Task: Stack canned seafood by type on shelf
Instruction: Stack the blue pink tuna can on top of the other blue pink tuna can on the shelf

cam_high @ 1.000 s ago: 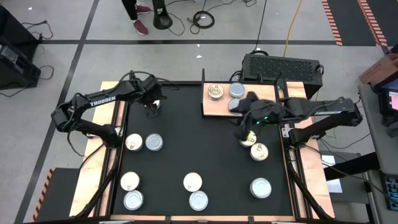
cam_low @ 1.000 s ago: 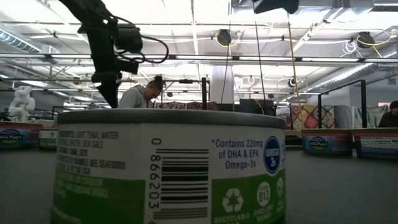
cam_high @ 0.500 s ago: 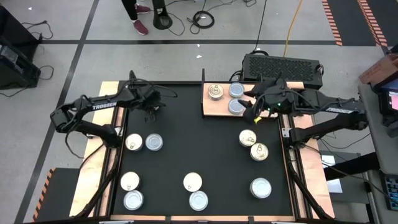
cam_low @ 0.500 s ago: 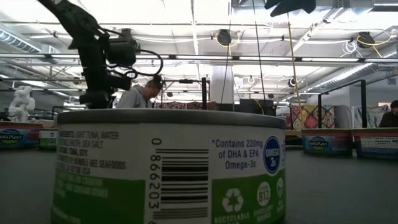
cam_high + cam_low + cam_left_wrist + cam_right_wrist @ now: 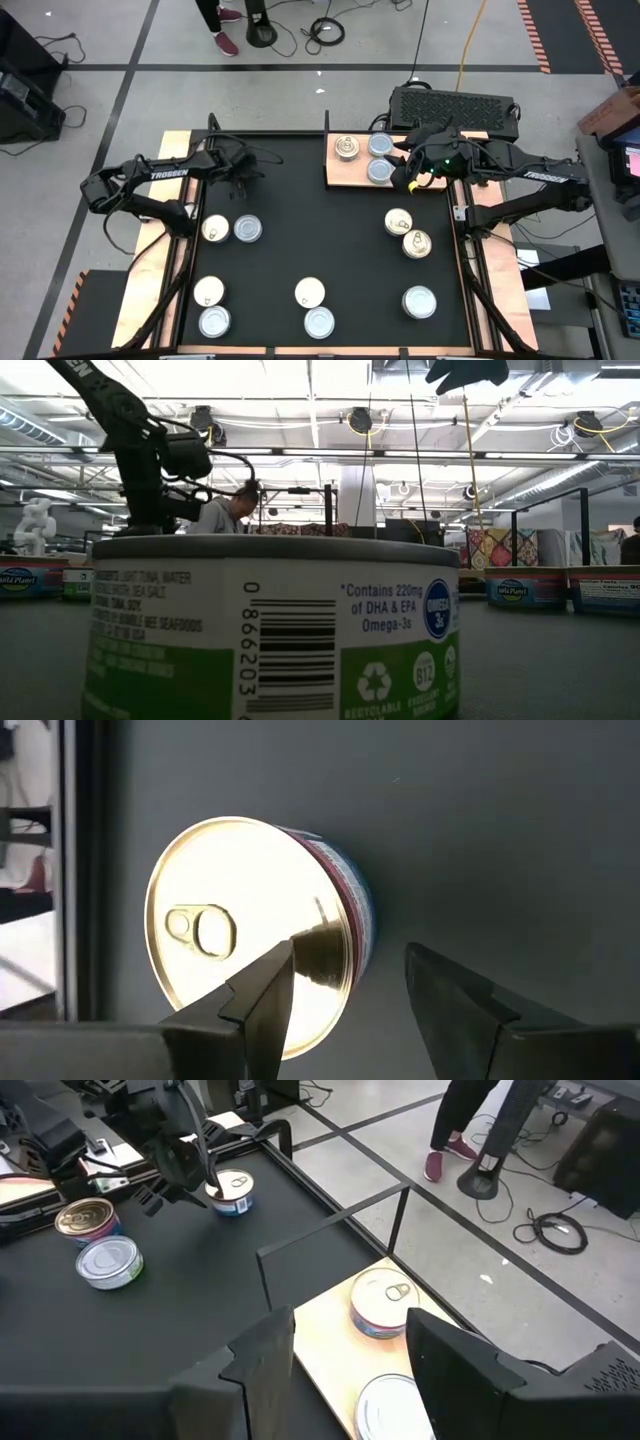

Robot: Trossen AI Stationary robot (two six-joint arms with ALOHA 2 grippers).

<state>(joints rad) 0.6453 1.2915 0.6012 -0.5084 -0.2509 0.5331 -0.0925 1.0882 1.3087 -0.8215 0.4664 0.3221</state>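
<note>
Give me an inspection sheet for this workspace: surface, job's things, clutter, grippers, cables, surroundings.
Surface: black table mat, wooden strips along its sides.
Job's things: shelf at the far right of the mat, carrying three cans; about nine more cans loose on the mat.
Clutter: nothing seen on the mat.
Grippers: left gripper open, above a gold-topped can near the far left edge; right gripper open and empty, above the shelf.
Cables: coils and a yellow cord on the floor beyond the table.
Surroundings: black ventilated box behind the shelf; a person's feet on the floor.
</note>
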